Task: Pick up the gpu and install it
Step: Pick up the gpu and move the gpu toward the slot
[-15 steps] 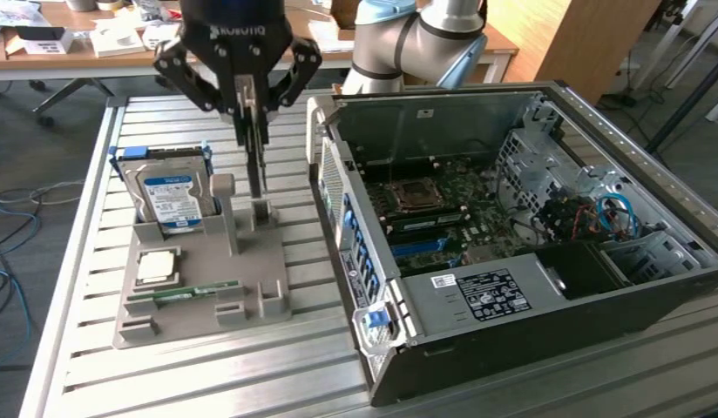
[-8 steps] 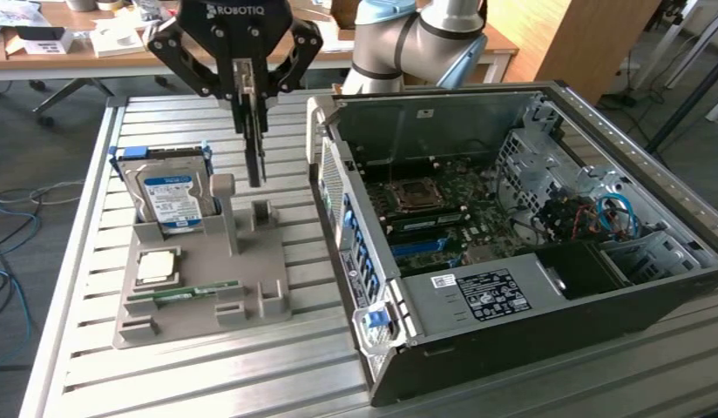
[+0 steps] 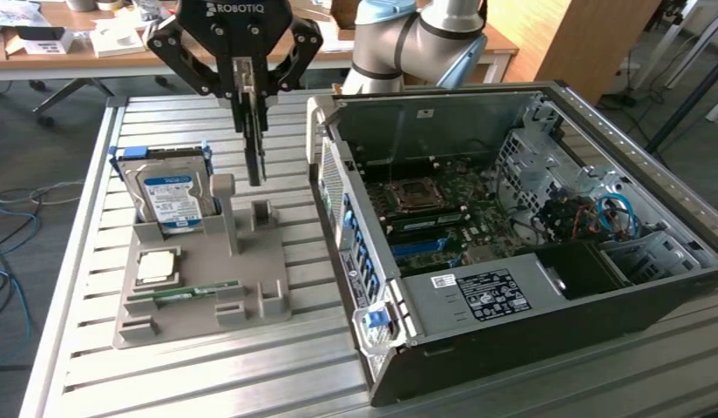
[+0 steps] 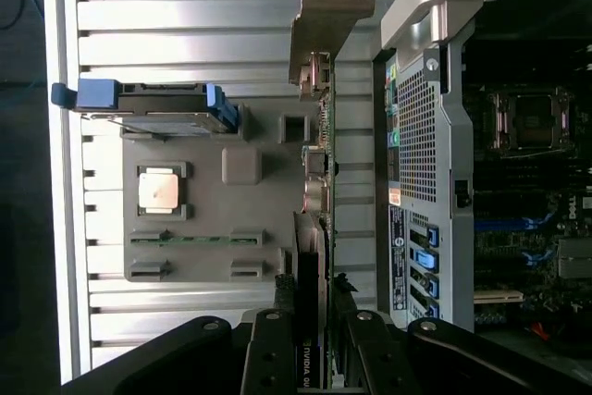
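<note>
My gripper (image 3: 252,94) is clamping the gpu (image 3: 255,150) by its upper edge, with the card hanging edge-on beneath my fingers. I am holding it well above the grey holder tray (image 3: 260,261), between the hard drive (image 3: 173,196) and the open computer case (image 3: 511,261).

Bright even light, soft shadows, glare along table (image 4: 67,228)

Your exterior view, raised, oblique, mid-range, facing down across the table (image 3: 220,370), fixture (image 3: 283,261) at the exterior view's left, computer case (image 3: 511,366) at its right; your wrist view, close, straight down past gripper (image 4: 311,286) and gpu (image 4: 317,187); shared: fixture, hard drive (image 3: 173,196), case rear.
</note>
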